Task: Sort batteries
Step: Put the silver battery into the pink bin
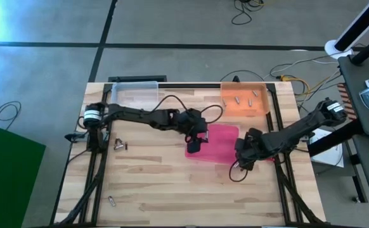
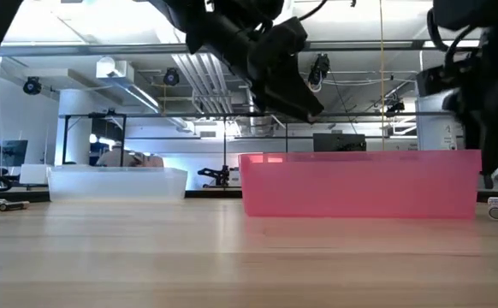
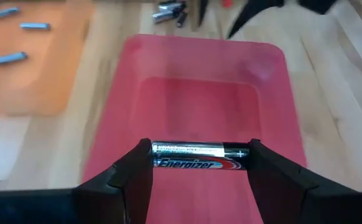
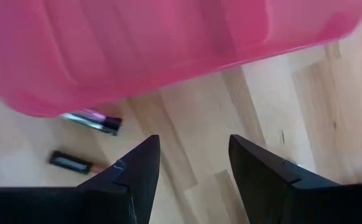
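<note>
My left gripper hangs over the near-left part of the pink tray, shut on one silver-and-black battery. In the high view that gripper sits at the pink tray's left edge. My right gripper stands open just above the bare table by the pink tray's right near corner, nothing between its fingers. Two loose batteries lie on the wood near it. Several batteries lie in the orange tray. My left gripper holds the battery lengthwise between its two fingers, one finger on each end. The fingers come from above, slanting toward the table's right. The battery lies level across the gap, lifted clear above the pink tray's floor.
A clear tray stands at the far left, next to the orange tray at the far right. Loose batteries lie on the wood at the left and near the front edge. A small heap of batteries lies beyond the pink tray.
</note>
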You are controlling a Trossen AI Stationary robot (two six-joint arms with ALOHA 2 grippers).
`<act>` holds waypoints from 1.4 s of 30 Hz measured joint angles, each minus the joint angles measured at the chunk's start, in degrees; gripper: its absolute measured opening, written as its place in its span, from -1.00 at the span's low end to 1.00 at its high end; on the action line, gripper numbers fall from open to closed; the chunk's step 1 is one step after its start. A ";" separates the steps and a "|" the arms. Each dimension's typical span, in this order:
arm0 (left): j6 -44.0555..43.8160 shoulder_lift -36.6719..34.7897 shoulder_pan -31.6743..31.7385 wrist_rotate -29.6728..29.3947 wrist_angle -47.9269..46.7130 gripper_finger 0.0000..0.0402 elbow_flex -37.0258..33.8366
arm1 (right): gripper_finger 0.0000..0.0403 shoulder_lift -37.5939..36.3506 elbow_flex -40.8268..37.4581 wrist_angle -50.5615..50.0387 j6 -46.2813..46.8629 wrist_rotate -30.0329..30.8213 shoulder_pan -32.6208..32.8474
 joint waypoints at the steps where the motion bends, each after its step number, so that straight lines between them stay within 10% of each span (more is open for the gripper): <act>1: 0.14 0.17 -0.05 0.17 -0.23 0.01 0.23 | -0.11 0.37 -0.47 1.43 -1.07 0.56 -0.03; 14: -0.96 0.42 -0.05 0.43 0.72 0.01 -1.91 | -0.21 5.13 -0.74 12.64 -17.60 12.09 -5.01; 32: -2.16 0.42 -0.03 0.43 4.23 0.01 -5.91 | -0.08 16.09 5.27 28.69 -63.39 12.21 -17.46; 42: -2.13 0.42 0.19 -0.05 1.06 0.01 -7.13 | -0.09 11.84 13.12 8.82 -44.33 14.66 -14.47</act>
